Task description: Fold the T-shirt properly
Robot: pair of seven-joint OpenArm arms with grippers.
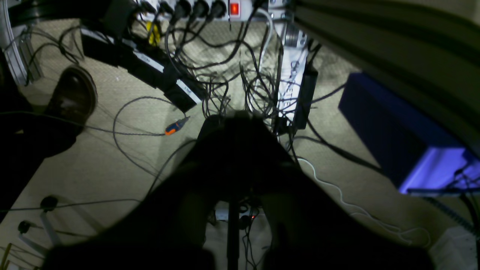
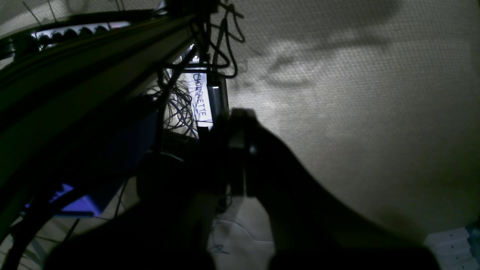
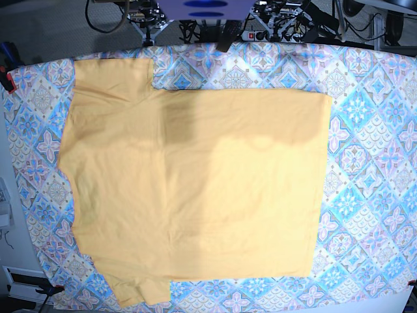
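The mustard T-shirt (image 3: 195, 189) lies spread flat on the tabletop's blue-pink patterned tablecloth (image 3: 371, 150), its sleeves toward the base view's left edge, with no arm over it. Both wrist cameras look down past the tabletop at a carpeted floor (image 1: 93, 165) strewn with cables (image 1: 240, 86), a power strip (image 1: 210, 7) and a small orange-handled screwdriver (image 1: 176, 125). The left end effector (image 1: 232, 202) and the right end effector (image 2: 228, 157) appear as dark silhouettes, each pressed together on nothing.

Mustard T-shirt (image 3: 195, 195); blue-pink patterned tablecloth (image 3: 371, 195).
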